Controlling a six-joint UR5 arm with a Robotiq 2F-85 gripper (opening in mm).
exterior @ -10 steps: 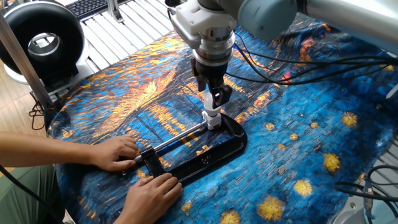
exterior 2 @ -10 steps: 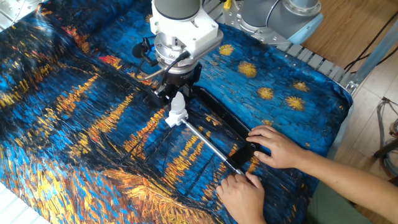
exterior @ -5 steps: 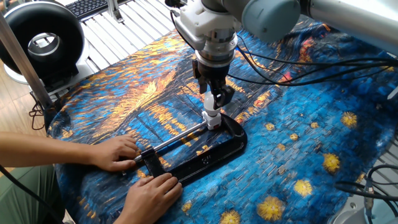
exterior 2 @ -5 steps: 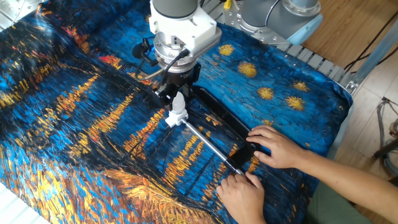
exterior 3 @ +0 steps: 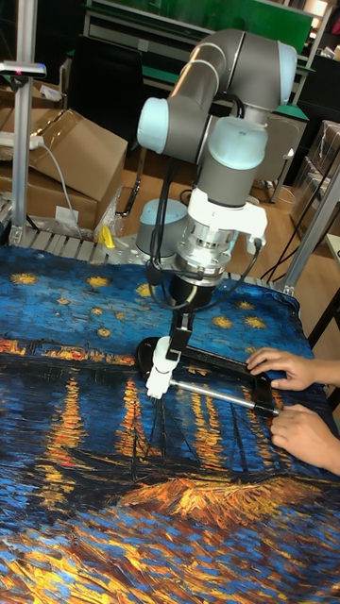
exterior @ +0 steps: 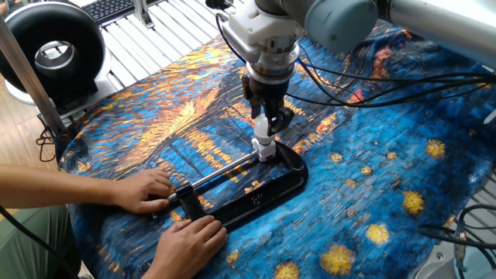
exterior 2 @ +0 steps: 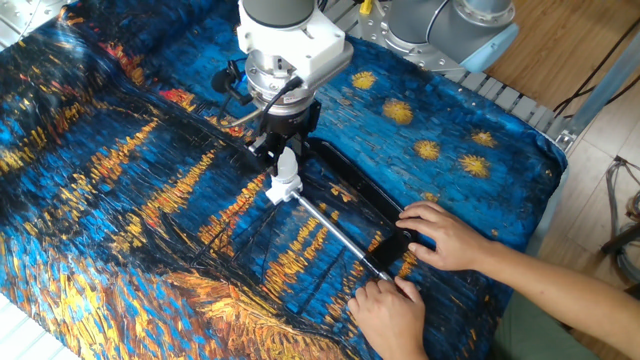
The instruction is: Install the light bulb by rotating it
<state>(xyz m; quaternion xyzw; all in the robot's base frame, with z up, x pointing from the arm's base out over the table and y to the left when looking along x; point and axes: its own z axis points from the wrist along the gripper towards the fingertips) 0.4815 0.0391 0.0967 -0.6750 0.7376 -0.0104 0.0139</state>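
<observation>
One fixed view: the arm reached down from 12 o'clock, its wrist vertical, and the gripper (exterior: 264,124) pointed straight down with its fingers clamped on the light bulb (exterior: 264,126). The bulb sat directly above a white socket block (exterior: 266,147), which stood at the 1 o'clock end of a black clamp frame (exterior: 260,194) lying on the painted cloth (exterior: 372,194) that covered the bench. A metal rod (exterior: 221,173) ran from the block toward 8 o'clock, where a person's two hands (exterior: 147,191) pressed on the frame.

The other fixed view: the gripper (exterior 2: 286,160) hung vertical over the socket block (exterior 2: 284,186); the light bulb (exterior 2: 287,161) showed as a white patch between the dark fingers. The hands (exterior 2: 440,233) lay at 4 o'clock.

Tall fixed view: the arm curved from an upper elbow down to the gripper (exterior 3: 177,337), tilted slightly; the socket block (exterior 3: 161,372) stood below it, and whether the bulb touched the block could not be told.
</observation>
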